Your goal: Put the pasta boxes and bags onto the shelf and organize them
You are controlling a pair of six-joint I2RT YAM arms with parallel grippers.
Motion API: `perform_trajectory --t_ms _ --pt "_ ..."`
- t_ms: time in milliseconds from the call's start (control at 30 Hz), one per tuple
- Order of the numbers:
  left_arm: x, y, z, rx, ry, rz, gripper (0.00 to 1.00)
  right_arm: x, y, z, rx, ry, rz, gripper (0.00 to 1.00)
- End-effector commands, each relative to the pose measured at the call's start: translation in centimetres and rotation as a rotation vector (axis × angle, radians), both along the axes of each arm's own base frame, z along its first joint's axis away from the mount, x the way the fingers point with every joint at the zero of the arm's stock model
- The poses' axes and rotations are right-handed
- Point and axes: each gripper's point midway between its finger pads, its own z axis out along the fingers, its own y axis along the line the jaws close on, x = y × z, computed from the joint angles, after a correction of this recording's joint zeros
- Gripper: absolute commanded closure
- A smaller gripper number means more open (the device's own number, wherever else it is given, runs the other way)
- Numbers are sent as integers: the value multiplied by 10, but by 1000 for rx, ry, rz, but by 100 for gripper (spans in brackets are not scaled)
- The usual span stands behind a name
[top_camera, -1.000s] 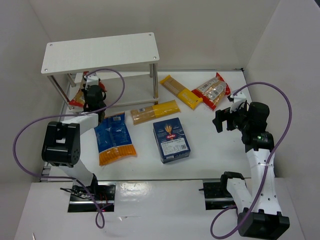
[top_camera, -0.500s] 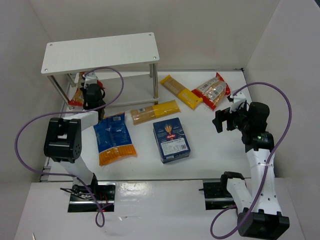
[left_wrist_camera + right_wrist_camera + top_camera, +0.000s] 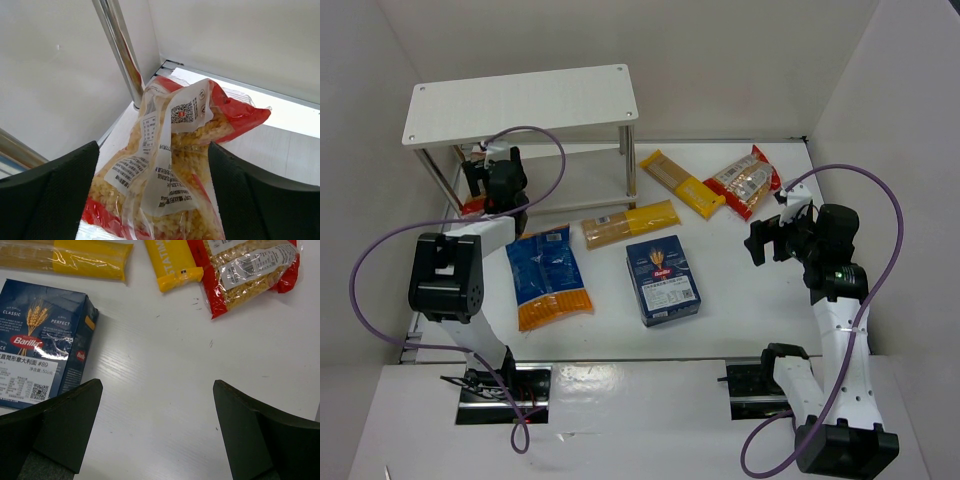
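Observation:
My left gripper [image 3: 492, 180] reaches under the left end of the shelf [image 3: 520, 105] and stands open. A red-edged clear bag of tan pasta [image 3: 175, 165] lies loose between its fingers [image 3: 50, 200], beside a silver leg [image 3: 120, 50]. Only a red corner of that bag [image 3: 470, 207] shows from above. A second red-edged bag [image 3: 745, 182], two yellow packs [image 3: 630, 224] [image 3: 682, 183], the dark blue box [image 3: 662, 280] and the blue-and-orange bag [image 3: 550, 277] lie on the table. My right gripper [image 3: 770, 240] hovers open over bare table [image 3: 157, 390], right of the box [image 3: 40, 350].
White walls close in the table on the left, back and right. The shelf's silver legs [image 3: 630, 160] stand near the yellow packs. Purple cables [image 3: 880, 190] loop off both arms.
The left gripper has opened and let go of the red-edged bag, and has shifted slightly further under the shelf. The right arm has not moved.

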Motion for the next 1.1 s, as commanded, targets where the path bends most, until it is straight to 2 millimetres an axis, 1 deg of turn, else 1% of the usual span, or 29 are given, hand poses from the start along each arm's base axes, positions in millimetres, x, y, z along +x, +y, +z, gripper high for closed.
perform_trajectory --t_ms 0,33,133,167,200,267,300,333,367,433,467,533,567,600,633,667,700,733,767,800,833,867,900,933,967,1000,1033,1067 --pt "9 -3 62 -10 -172 -32 3 0 1 6 -2 -29 12 0" --pt "7 -5 67 -10 -166 -51 1 -1 1 8 -4 -40 12 0" --pt "-5 -9 61 -18 -128 -74 0 -3 2 11 -9 -54 24 0" --pt "-8 -13 61 -19 -123 -83 0 -3 2 11 -9 -54 24 0" --pt "-16 -14 57 -19 -109 -93 0 -3 2 11 -9 -54 24 0" --pt "-23 -16 53 -20 -100 -105 0 -6 5 12 -4 -56 33 0" --pt "-28 -16 56 -19 -108 -106 0 -6 5 12 -4 -56 33 0" --pt "-32 -16 53 -12 -97 -106 0 -7 5 15 -6 -67 33 0" --pt "-35 -20 46 -13 -81 -115 0 -8 6 15 -2 -68 41 0" --pt "-41 -21 44 -13 -63 -124 0 -9 7 17 -4 -77 41 0" --pt "-46 -21 36 -14 -43 -124 0 -9 7 17 -4 -77 41 0" --pt "-51 -25 41 -15 -41 -153 0 -10 7 19 -5 -86 42 0" --pt "-55 -31 39 -17 -22 -180 0 -11 9 16 1 -78 49 0" --pt "-59 -33 35 -10 -4 -193 0 -11 9 15 1 -78 50 0" --pt "-60 -38 38 6 10 -218 0 -12 9 18 -1 -87 50 0" --pt "-63 -46 31 12 56 -249 0 -12 9 18 -1 -87 50 0" --pt "-66 -54 33 18 74 -304 0 -12 8 18 -9 -90 53 0" --pt "-70 -63 30 22 106 -341 0 -13 9 20 -11 -99 53 0" --pt "-80 -71 20 26 179 -385 0 -13 10 20 -6 -100 62 0" --pt "-82 -89 20 28 209 -476 0 -15 10 22 -8 -110 62 0" --pt "-87 -97 17 39 241 -519 0 -15 10 22 -8 -110 62 0" --pt "-101 -108 8 42 313 -584 0 -17 12 25 -6 -121 70 0" --pt "-108 -119 6 32 331 -639 0 -18 12 27 -8 -132 70 0" --pt "-124 -123 5 55 382 -690 0 -18 12 27 -8 -132 70 0" --pt "-132 -131 9 63 394 -741 0 -20 14 30 -6 -142 80 0" --pt "-138 -133 17 61 385 -758 0 -21 15 28 -4 -133 80 0" --pt "-155 -140 30 96 385 -826 0 -22 16 28 0 -134 88 0" --pt "-164 -144 38 111 381 -869 0 -22 16 32 -1 -143 88 0"
